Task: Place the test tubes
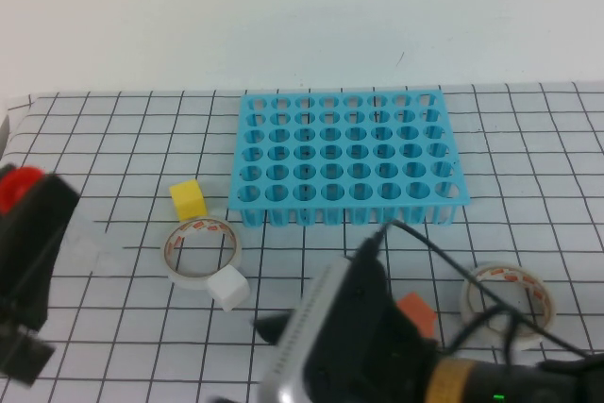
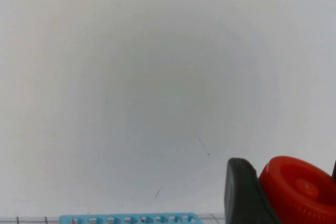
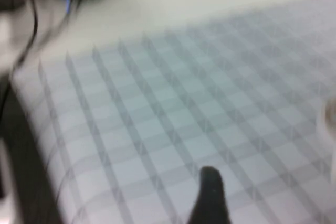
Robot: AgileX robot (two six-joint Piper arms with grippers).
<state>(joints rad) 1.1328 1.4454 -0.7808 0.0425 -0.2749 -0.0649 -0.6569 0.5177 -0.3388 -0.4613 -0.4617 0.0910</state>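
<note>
A blue test tube rack (image 1: 347, 158) with several rows of empty holes stands at the back middle of the gridded table. At the left edge, my left gripper (image 1: 28, 224) is shut on a test tube with a red cap (image 1: 19, 190). In the left wrist view that red cap (image 2: 299, 187) sits tight against a dark finger (image 2: 242, 192), raised well above the rack (image 2: 128, 219). My right gripper (image 1: 269, 329) hovers low at the front middle and is open. Only one dark finger (image 3: 211, 195) shows over the grid in the right wrist view, with nothing beside it.
A yellow cube (image 1: 187, 199), a tape roll (image 1: 201, 249) and a white cube (image 1: 227, 287) lie front-left of the rack. An orange block (image 1: 415, 313) and a second tape roll (image 1: 507, 301) lie front-right, by the right arm's cables.
</note>
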